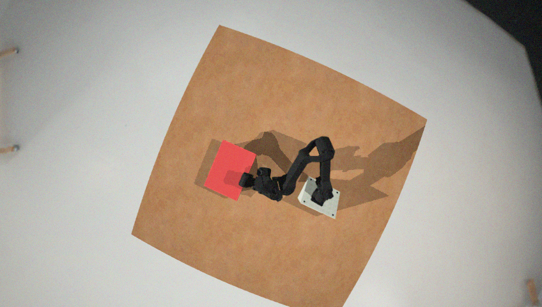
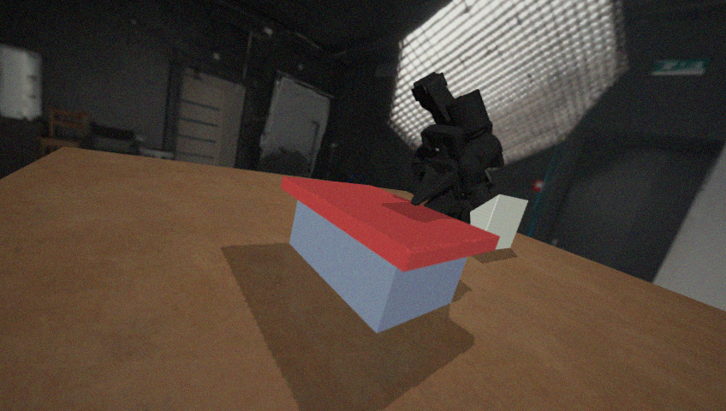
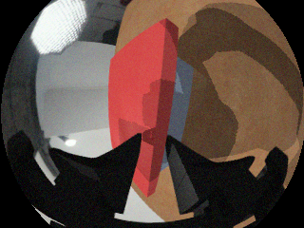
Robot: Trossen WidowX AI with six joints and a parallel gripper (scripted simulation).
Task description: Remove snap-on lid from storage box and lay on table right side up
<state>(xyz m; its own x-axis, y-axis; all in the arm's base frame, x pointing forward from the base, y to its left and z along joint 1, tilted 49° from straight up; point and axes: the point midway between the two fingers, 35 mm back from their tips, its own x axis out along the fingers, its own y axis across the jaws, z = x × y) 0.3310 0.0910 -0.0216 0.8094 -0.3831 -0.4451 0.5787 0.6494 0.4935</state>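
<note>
The red lid [image 1: 224, 163] [image 2: 351, 203] [image 3: 133, 71] lies on top of the pale blue storage box [image 2: 341, 259] [image 3: 184, 100], flat side up, and overhangs its walls. The box stands on the table; the lid hides it in the top view. My gripper [image 3: 153, 138] is shut on the lid's edge on the side toward the arm. In the wrist view one black finger is over the lid's top face and the other is on the outer, lower side of its rim. In the exterior view the lid hides the lower fingertip.
The arm's pale base block [image 1: 329, 210] [image 2: 509, 218] stands on the brown table [image 1: 243, 87] [image 2: 127, 213], to the right of the box in the top view. The black arm bends between base and box. The table's left edge is beyond the box there.
</note>
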